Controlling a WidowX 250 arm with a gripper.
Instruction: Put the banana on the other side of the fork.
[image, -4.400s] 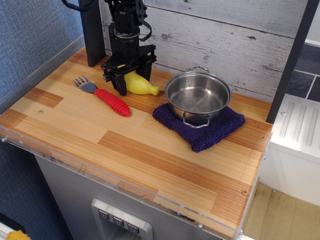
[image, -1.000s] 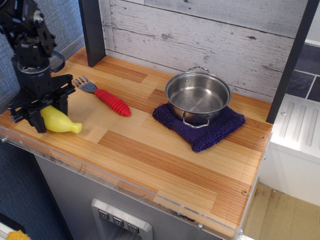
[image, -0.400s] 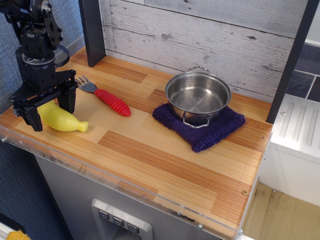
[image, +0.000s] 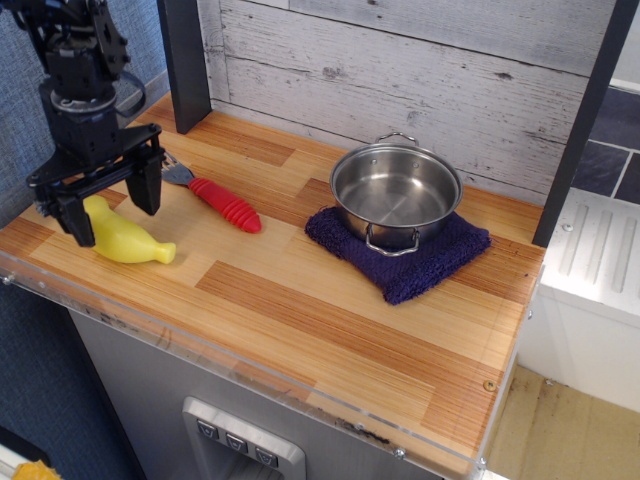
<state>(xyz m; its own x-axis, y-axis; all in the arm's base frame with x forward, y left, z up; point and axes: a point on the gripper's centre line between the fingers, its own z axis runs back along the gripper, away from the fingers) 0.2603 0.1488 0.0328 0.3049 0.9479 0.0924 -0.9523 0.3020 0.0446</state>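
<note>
Risen since a moment ago: black gripper (image: 112, 208), jaws spread, clear above plump yellow plastic banana (image: 126, 240), set down on wooden desk (image: 330, 330) near red-handled grey-pronged fork (image: 212, 195).

- We observed the banana (image: 125, 240), a smooth, plump, bright yellow toy, lying flat on its side near the front left corner of the wooden surface. Its short stem pointed right, and its thick end was partly hidden at the left.
- We observed the fork (image: 215, 199), with a ribbed red handle and a grey pronged head, lying flat and diagonal just behind and to the right of the banana, apart from it. Its head pointed to the rear left and was partly hidden; its handle pointed to the front right.
</note>
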